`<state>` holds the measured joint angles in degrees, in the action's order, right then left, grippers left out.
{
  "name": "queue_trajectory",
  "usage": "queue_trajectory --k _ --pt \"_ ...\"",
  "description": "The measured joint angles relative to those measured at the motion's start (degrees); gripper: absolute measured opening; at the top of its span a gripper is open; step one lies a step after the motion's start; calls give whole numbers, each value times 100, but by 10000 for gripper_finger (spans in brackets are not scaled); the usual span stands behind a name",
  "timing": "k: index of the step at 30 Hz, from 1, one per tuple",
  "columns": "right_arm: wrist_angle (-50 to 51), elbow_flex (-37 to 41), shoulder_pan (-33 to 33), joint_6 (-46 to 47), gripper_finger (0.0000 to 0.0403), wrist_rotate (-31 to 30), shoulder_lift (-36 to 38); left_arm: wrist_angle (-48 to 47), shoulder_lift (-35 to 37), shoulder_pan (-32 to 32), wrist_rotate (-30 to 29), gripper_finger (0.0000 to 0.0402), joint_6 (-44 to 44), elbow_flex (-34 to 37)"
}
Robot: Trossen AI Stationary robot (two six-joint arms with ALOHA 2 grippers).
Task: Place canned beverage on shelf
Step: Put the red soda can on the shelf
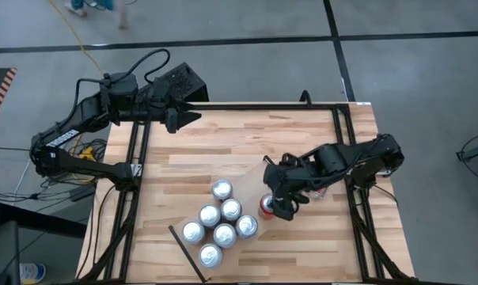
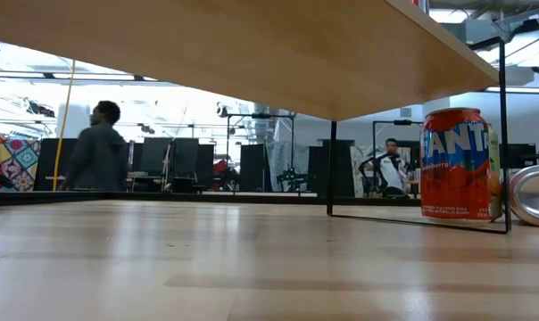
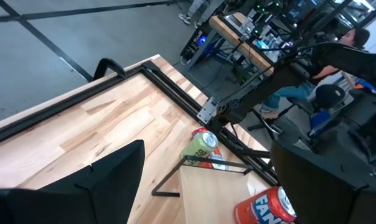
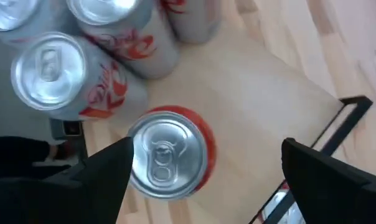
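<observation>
Your right gripper stands wide around the red can at the shelf edge.
Seven silver cans cluster on the shelf beside it; bare board lies beyond. Your left gripper waits at the table's far corner; its fingers are open.

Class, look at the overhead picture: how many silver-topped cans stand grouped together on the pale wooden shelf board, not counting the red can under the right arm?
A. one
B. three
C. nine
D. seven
D: seven silver-topped cans cluster on the pale wooden shelf board, while the red can stands apart beneath the right gripper.
</observation>
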<state>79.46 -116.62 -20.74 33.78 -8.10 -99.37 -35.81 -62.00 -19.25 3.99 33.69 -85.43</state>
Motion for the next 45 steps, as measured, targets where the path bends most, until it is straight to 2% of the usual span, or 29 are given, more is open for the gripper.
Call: queue_trajectory --k 5,13,24,33,38,45 --pt "-255 2 -160 -212 380 -28 -11 2 0 0 0 332 -37 0" --pt "-335 0 -329 -158 380 -519 -35 2 0 0 -2 332 -42 0" --pt "-204 2 -410 -275 380 -528 -486 -107 0 0 -9 332 -11 0" --pt "9 0 -355 -227 376 -554 -494 -96 0 0 -16 332 -37 0" --pt "21 0 -360 -371 349 -551 -494 -96 0 0 -16 332 -42 0" --pt "150 -6 -349 -451 260 -556 -486 -98 0 0 -16 332 -42 0"
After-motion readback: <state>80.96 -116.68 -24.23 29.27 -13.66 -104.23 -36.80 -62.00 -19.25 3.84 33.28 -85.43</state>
